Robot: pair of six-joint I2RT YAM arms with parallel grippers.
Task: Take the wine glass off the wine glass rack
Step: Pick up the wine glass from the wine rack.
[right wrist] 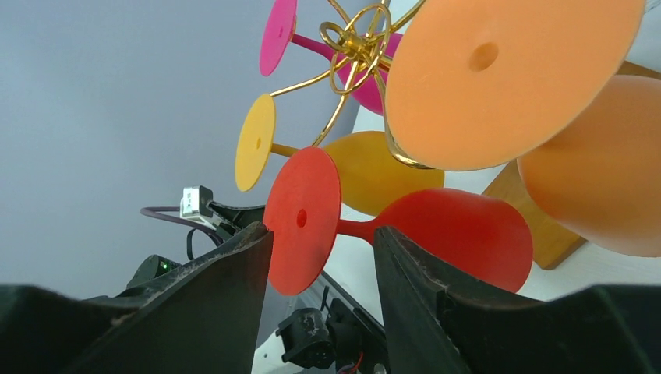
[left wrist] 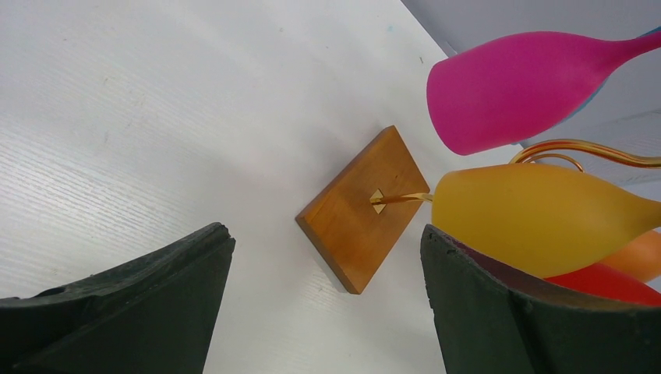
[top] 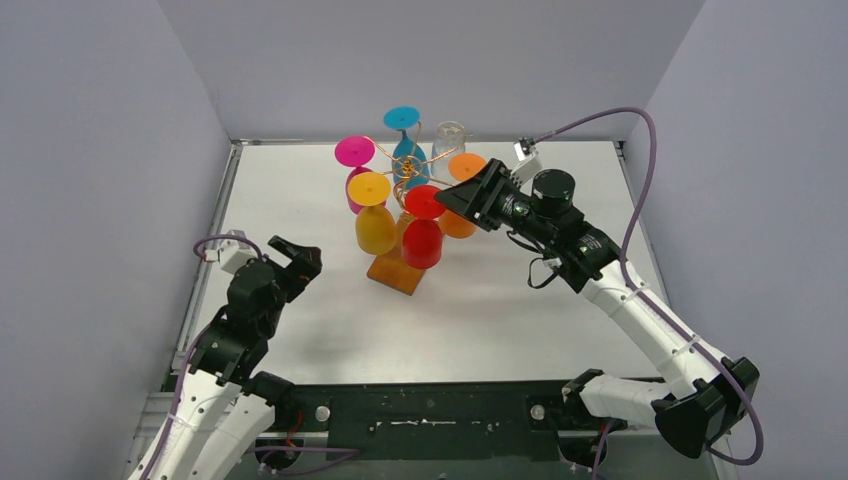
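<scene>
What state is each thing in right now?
Rack: upright.
Pink glass: hanging upside down.
Yellow glass: hanging upside down.
Red glass: hanging upside down.
Orange glass: hanging upside down.
Blue glass: hanging upside down.
Clear glass: hanging upside down.
Left gripper: open, empty.
Right gripper: open, at red glass's stem.

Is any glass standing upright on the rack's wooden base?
No, the wooden base holds only the gold wire stem.
</scene>
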